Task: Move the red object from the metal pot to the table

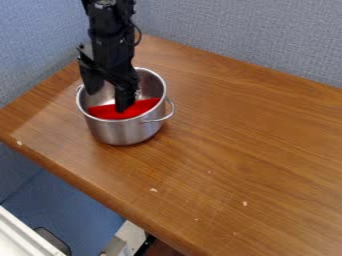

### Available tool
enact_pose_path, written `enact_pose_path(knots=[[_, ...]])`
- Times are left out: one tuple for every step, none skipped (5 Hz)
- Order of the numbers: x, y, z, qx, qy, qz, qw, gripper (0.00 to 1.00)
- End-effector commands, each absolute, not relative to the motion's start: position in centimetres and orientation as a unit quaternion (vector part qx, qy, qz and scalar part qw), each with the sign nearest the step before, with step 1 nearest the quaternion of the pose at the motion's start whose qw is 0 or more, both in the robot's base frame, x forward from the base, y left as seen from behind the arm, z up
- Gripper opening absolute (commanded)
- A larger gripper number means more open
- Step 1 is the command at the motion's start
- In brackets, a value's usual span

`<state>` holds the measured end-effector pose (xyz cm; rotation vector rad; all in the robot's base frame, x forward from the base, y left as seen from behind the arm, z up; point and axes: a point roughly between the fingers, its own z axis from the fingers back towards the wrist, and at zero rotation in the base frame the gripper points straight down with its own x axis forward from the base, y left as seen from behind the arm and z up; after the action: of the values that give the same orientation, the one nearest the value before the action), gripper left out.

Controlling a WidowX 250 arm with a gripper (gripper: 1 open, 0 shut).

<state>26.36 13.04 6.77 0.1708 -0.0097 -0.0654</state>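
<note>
The metal pot [138,128] stands near the back left corner of the wooden table [227,150]. Inside it lies the red object [114,112], its red surface showing at the pot's bottom. My gripper [107,100] hangs straight down into the pot, open, with one black finger at the left rim and the other [124,97] over the red object. Whether the fingertips touch the red object is hidden by the pot wall and the fingers themselves.
A blue-grey wall [254,35] runs close behind the table. The table's front edge [80,180] drops off to the floor at lower left. Bare wood stretches to the right of the pot and toward the front.
</note>
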Motion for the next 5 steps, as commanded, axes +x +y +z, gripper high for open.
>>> enact_pose_path(knots=[[26.4, 13.5, 7.1, 0.093, -0.011, -0.032, 0.995, 1.0], [26.4, 13.6, 6.7, 0.089, -0.008, -0.03, 0.996, 1.0], [26.3, 13.7, 6.1, 0.084, -0.002, -0.03, 0.996, 1.0], [26.2, 13.8, 5.4, 0.08, 0.007, -0.029, 0.996, 1.0], [26.2, 13.8, 5.1, 0.079, 0.01, -0.028, 0.996, 1.0]])
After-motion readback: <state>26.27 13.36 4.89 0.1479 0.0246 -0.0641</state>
